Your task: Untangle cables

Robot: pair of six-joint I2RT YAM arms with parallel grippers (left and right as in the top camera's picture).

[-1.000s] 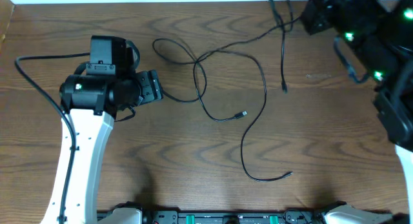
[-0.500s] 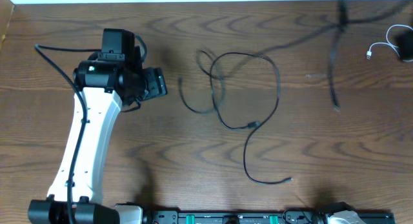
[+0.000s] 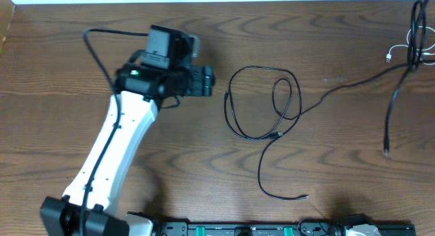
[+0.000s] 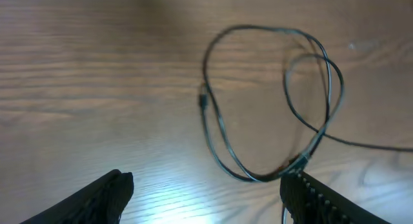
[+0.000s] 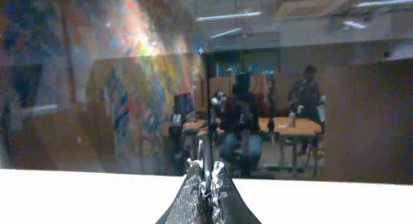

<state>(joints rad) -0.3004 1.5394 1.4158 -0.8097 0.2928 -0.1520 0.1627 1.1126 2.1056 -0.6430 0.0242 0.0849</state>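
A black cable (image 3: 262, 103) lies in a double loop at the table's middle, with a tail running to the front (image 3: 282, 193). From the loop a black strand (image 3: 353, 81) rises to the top right, where black cables hang in the air (image 3: 414, 25); one free plug end dangles (image 3: 387, 149). A white cable (image 3: 396, 49) lies at the far right. My left gripper (image 3: 208, 81) is open, just left of the loop; its wrist view shows the loop (image 4: 271, 101) ahead of the open gripper (image 4: 206, 201). My right gripper (image 5: 205, 185) is shut on a thin black cable, raised, and out of the overhead view.
The left arm (image 3: 115, 147) slants across the table's left half. A rail with sockets (image 3: 231, 229) runs along the front edge. The right wrist view faces a white wall edge and a room beyond the table.
My left gripper has moved right and back, close to the loop. The loop has slid right and drawn tighter. The hanging cables have shifted further right with the right arm out of frame.
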